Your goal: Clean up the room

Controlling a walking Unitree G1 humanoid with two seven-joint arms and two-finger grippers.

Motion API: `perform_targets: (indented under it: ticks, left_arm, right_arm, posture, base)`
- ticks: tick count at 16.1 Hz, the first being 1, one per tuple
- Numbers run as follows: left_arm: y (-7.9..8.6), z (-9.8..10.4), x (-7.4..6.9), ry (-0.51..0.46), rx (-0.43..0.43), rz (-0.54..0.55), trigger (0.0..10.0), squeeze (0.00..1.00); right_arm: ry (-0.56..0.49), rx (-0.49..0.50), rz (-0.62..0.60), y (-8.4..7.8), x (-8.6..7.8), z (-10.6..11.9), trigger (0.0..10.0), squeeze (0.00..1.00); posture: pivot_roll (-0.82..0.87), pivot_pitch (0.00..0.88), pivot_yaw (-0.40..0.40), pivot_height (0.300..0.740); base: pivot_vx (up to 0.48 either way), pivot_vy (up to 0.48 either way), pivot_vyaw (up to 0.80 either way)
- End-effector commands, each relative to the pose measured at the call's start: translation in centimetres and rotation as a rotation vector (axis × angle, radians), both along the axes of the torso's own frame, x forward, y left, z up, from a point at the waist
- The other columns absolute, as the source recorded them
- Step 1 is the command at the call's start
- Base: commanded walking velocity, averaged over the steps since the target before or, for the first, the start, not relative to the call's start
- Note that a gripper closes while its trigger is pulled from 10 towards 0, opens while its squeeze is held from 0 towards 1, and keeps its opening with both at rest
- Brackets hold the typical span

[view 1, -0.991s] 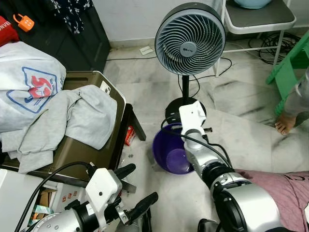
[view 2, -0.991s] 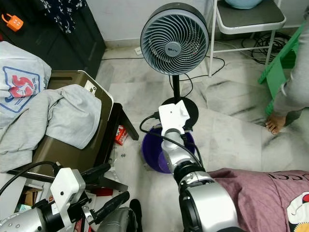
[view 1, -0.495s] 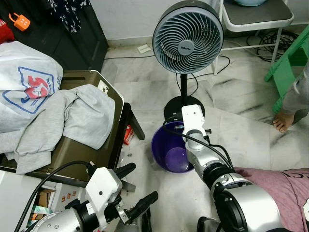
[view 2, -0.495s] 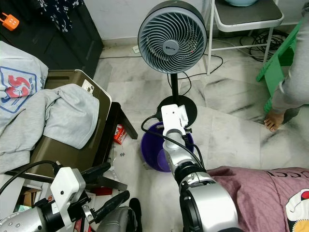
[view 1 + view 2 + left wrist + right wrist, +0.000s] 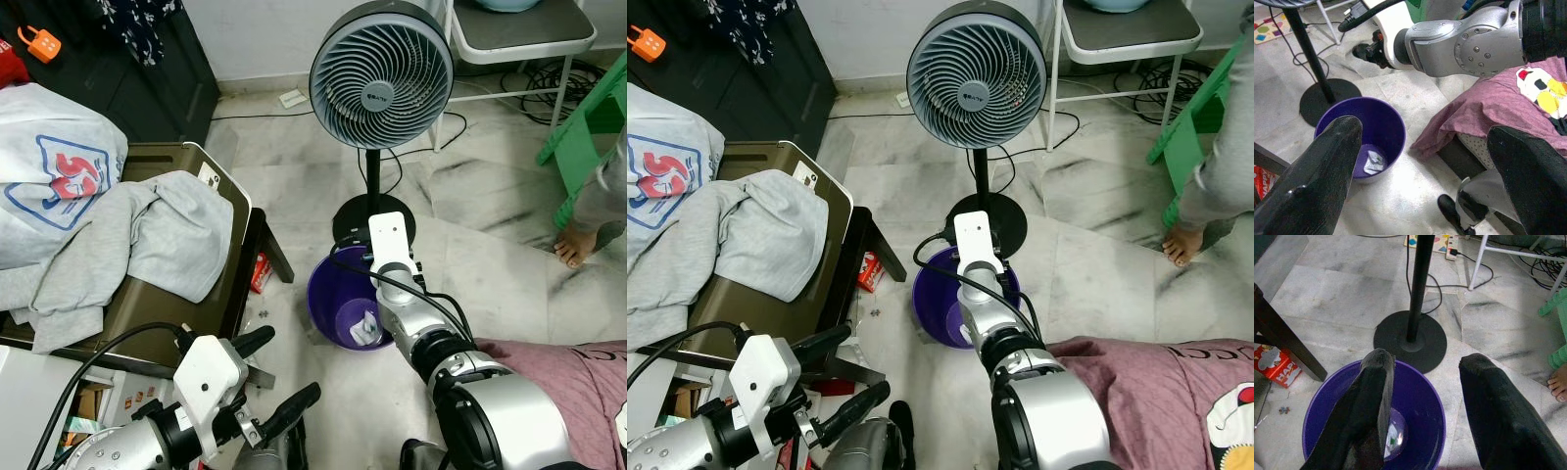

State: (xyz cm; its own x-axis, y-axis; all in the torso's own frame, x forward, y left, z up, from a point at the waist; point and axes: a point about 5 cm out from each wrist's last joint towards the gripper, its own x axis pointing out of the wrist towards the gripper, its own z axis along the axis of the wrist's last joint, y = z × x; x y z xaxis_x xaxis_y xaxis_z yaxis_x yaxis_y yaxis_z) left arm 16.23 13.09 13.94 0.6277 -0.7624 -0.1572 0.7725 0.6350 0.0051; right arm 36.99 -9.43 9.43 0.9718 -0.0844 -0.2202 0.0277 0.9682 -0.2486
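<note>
1. Right gripper: held directly above the purple bin, fingers spread wide, nothing between them.
2. Crumpled white scrap: lying on the bin's floor; the left wrist view gives the clearest look at it, while in the right wrist view the near finger partly covers it.
3. Left gripper: low at the robot's left, fingers wide apart and empty.
4. Pedestal fan: round black base just behind the bin; cables trail from it across the floor.
5. Pale marble floor: streaked grey.
6. Grey clothing: heaped over a brown seat.
7. Small red carton: on the floor by a dark leg.
8. Maroon cloth: bunched beside the bin.
9. Person's bare foot: at the room's right edge.
</note>
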Motion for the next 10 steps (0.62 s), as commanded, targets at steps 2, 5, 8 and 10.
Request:
perform_targets:
  ticks: [2,5,8,10]
  left_arm:
    - [0.1,-0.8,0.4,0.017,0.009,0.017,10.0,0.0]
    - [-1.0,-0.9,1.8,-0.02,-0.027,0.022,10.0,0.0]
    - [-2.0,-1.1,3.1,-0.062,-0.057,0.039,10.0,0.0]
    - [-2.0,-1.6,4.6,-0.148,-0.004,0.119,10.0,0.0]
  right_arm:
    - [0.029,0.095,-0.02,0.3,-0.7,-1.1,10.0,1.0]
    - [0.033,0.13,-0.07,-0.9,-1.7,-2.4,10.0,1.0]
    - [-0.036,0.132,-0.019,-1.6,-4.0,-2.9,10.0,1.0]
    - [-0.118,0.11,0.041,-2.4,-6.3,-1.9,10.0,1.0]
  posture:
    - [0.25,0.286,0.155,0.74]
    - [0.18,0.25,0.134,0.74]
    - [0.12,0.205,0.125,0.74]
    - [0.07,0.14,0.113,0.74]
  base:
    - [0.0,0.0,0.0]
    - [0.0,0.0,0.0]
    - [0.0,0.0,0.0]
    - [0.0,0.0,0.0]
